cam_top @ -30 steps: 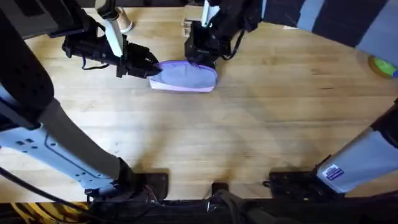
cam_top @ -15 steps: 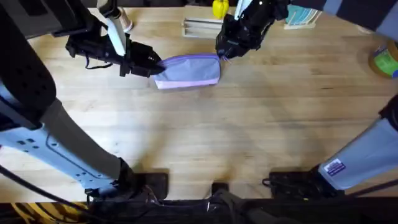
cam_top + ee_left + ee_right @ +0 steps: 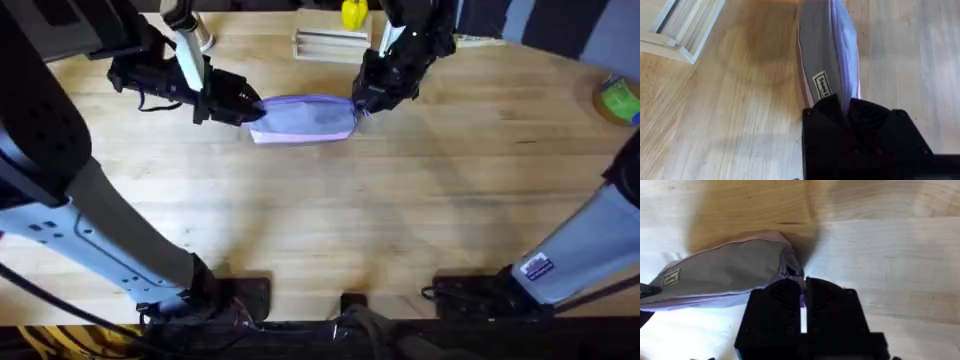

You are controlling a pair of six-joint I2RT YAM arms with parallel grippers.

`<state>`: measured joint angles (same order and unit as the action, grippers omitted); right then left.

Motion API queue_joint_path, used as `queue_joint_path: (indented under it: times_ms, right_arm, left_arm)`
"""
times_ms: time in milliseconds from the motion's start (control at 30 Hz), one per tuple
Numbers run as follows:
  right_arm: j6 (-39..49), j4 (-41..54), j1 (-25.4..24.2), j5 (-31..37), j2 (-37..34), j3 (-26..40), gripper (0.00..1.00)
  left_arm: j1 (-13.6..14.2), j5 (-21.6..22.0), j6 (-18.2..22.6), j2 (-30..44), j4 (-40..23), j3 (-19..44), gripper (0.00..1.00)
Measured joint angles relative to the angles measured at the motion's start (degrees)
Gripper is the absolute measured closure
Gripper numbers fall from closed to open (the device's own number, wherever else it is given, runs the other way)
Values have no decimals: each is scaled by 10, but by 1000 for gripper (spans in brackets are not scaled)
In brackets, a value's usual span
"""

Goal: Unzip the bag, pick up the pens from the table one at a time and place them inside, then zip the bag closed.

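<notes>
I hold the soft, limp lavender bag [image 3: 303, 117] stretched on the table [image 3: 400, 230], left gripper [image 3: 246, 104] clamped at nine o'clock, right gripper [image 3: 361, 104] pinching its three o'clock zipper end

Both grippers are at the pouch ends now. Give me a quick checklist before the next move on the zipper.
1. Left gripper clamped on the left end of the bag: ok; the left wrist view shows fabric pinched between its fingers.
2. Right gripper shut on something at the other end: ok.
3. That it holds the zipper pull and not just fabric: cannot tell.
4. Whether the zipper is open or closed: cannot tell.
5. Bag resting on the table, stretched between the grippers: ok.
6. A pen within reach: cannot tell.
</notes>
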<state>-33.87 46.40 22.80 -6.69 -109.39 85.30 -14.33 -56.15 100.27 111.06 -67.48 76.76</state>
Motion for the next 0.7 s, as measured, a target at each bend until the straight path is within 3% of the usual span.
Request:
queue_joint_path:
  times_ms: [67, 233, 400, 433, 700]
  right_arm:
    - [6, 2, 0, 4, 1, 0, 901]
    - [19, 36, -30, 104, 7, 0, 691]
    - [47, 50, -43, 176, 67, 0, 40]
    - [59, 68, -39, 202, 116, 0, 6]
    - [72, 101, -39, 233, 211, 0, 5]
  left_arm:
    - [0, 1, 0, 0, 0, 0, 958]
    - [-17, 25, 0, 0, 0, 0, 958]
    - [-28, 31, 0, 0, 0, 0, 959]
    - [-28, 33, 0, 0, 0, 0, 959]
    - [-28, 33, 0, 0, 0, 0, 959]
